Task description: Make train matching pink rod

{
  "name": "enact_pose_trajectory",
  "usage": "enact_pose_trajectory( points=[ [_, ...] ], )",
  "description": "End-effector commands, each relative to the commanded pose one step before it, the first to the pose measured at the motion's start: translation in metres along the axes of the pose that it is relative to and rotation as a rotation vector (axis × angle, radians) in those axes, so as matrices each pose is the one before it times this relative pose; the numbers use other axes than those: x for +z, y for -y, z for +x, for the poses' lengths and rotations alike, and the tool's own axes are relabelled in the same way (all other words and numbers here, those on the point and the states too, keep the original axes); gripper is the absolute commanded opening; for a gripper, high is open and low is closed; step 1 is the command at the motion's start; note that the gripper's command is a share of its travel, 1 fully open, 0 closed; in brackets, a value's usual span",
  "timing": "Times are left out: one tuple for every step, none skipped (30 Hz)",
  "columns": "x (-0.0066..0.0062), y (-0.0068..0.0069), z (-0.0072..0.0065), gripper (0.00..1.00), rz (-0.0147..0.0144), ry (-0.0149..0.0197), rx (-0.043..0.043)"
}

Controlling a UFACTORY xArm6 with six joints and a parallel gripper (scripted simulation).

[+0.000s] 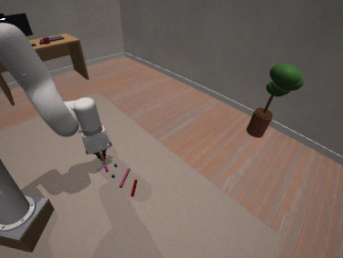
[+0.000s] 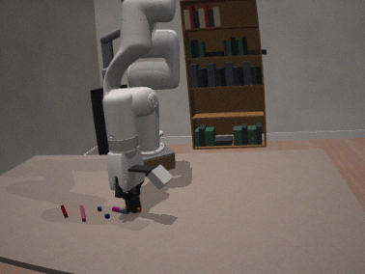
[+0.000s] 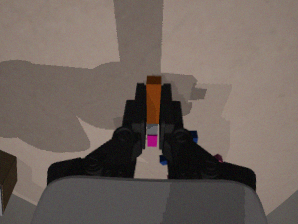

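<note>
My gripper (image 1: 102,157) (image 2: 130,207) (image 3: 153,97) is shut on the orange rod (image 1: 102,155) (image 2: 138,209) (image 3: 154,103) and holds it low at the beige table top. The grey rod and then the magenta rod (image 1: 106,168) (image 2: 116,209) (image 3: 152,140) lie flat right at the orange rod's near end, roughly in line with it. Two small blue rods lie close by, one (image 1: 116,164) (image 2: 99,208) (image 3: 193,137) beside the magenta rod and the other (image 1: 112,175) (image 2: 106,216) (image 3: 164,160) a little further off. The pink rod (image 1: 124,177) (image 2: 82,212) and the red rod (image 1: 133,187) (image 2: 64,211) lie flat further out, apart from each other.
The arm's base (image 1: 24,224) stands on the table at the left in the top view. A potted plant (image 1: 268,109) and a desk (image 1: 59,47) stand off the table; a bookshelf (image 2: 224,77) stands behind the arm.
</note>
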State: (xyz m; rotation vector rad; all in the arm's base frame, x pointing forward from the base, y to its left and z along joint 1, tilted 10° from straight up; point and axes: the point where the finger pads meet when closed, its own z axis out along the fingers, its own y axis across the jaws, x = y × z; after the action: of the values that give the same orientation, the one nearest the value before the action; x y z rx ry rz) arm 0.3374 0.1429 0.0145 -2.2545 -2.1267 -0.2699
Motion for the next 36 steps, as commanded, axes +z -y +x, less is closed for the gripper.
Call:
enact_pose_trajectory(
  points=[
    [-0.00073, -0.00112, 0.00057, 0.04, -0.00276, -0.00123, -0.00013],
    [0.00000, 0.00000, 0.00000, 0.04, 0.00000, 0.00000, 0.00000],
    [0.00000, 0.00000, 0.00000, 0.04, 0.00000, 0.00000, 0.00000],
    [0.00000, 0.00000, 0.00000, 0.04, 0.00000, 0.00000, 0.00000],
    [0.00000, 0.00000, 0.00000, 0.04, 0.00000, 0.00000, 0.00000],
    [0.00000, 0.00000, 0.00000, 0.04, 0.00000, 0.00000, 0.00000],
    [0.00000, 0.00000, 0.00000, 0.04, 0.00000, 0.00000, 0.00000],
    [0.00000, 0.00000, 0.00000, 0.04, 0.00000, 0.00000, 0.00000],
    [0.00000, 0.00000, 0.00000, 0.04, 0.00000, 0.00000, 0.00000],
    [0.00000, 0.00000, 0.00000, 0.04, 0.00000, 0.00000, 0.00000],
    [0.00000, 0.00000, 0.00000, 0.04, 0.00000, 0.00000, 0.00000],
    [0.00000, 0.00000, 0.00000, 0.04, 0.00000, 0.00000, 0.00000],
    [0.00000, 0.00000, 0.00000, 0.04, 0.00000, 0.00000, 0.00000],
    [0.00000, 0.00000, 0.00000, 0.04, 0.00000, 0.00000, 0.00000],
    [0.00001, 0.00000, 0.00000, 0.04, 0.00000, 0.00000, 0.00000],
    [0.00006, 0.00000, 0.00000, 0.04, 0.00000, 0.00000, 0.00000],
    [0.00015, 0.00000, 0.00000, 0.04, 0.00000, -0.00001, 0.00000],
    [0.00027, 0.00000, 0.00000, 0.04, 0.00000, -0.00002, 0.00000],
    [0.00040, 0.00000, 0.00001, 0.04, 0.00001, -0.00002, 0.00000],
    [0.00054, 0.00000, 0.00001, 0.04, 0.00000, -0.00002, 0.00000],
    [0.00067, 0.00000, 0.00000, 0.04, 0.00000, -0.00001, 0.00000],
    [0.00079, 0.00000, 0.00000, 0.04, 0.00000, 0.00001, 0.00000],
    [0.00090, 0.00000, -0.00001, 0.04, -0.00001, 0.00004, 0.00000],
    [0.00093, 0.00000, 0.00000, 0.04, 0.00000, -0.00001, 0.00000],
    [0.00095, 0.00000, 0.00001, 0.04, 0.00001, -0.00004, 0.00000],
    [0.00098, 0.00000, 0.00000, 0.04, 0.00000, 0.00000, 0.00000],
    [0.00098, 0.00000, -0.00001, 0.04, -0.00001, 0.00003, 0.00000],
    [0.00093, 0.00000, -0.00001, 0.04, -0.00001, 0.00003, 0.00000],
    [0.00082, 0.00000, 0.00001, 0.04, 0.00001, -0.00005, 0.00000],
    [0.00000, 0.00000, 0.00000, 0.04, 0.00000, 0.00000, 0.00000],
    [0.00000, 0.00000, 0.00000, 0.04, 0.00000, 0.00000, 0.00000],
    [0.00075, 0.00000, 0.00001, 0.04, 0.00001, -0.00002, 0.00000],
    [0.00066, 0.00000, 0.00000, 0.04, 0.00000, 0.00000, 0.00000],
    [0.00056, 0.00000, 0.00000, 0.04, 0.00000, 0.00001, 0.00000],
    [0.00045, 0.00000, -0.00001, 0.04, -0.00001, 0.00002, 0.00000],
    [0.00033, 0.00000, -0.00001, 0.04, -0.00001, 0.00002, 0.00000]
  ],
)
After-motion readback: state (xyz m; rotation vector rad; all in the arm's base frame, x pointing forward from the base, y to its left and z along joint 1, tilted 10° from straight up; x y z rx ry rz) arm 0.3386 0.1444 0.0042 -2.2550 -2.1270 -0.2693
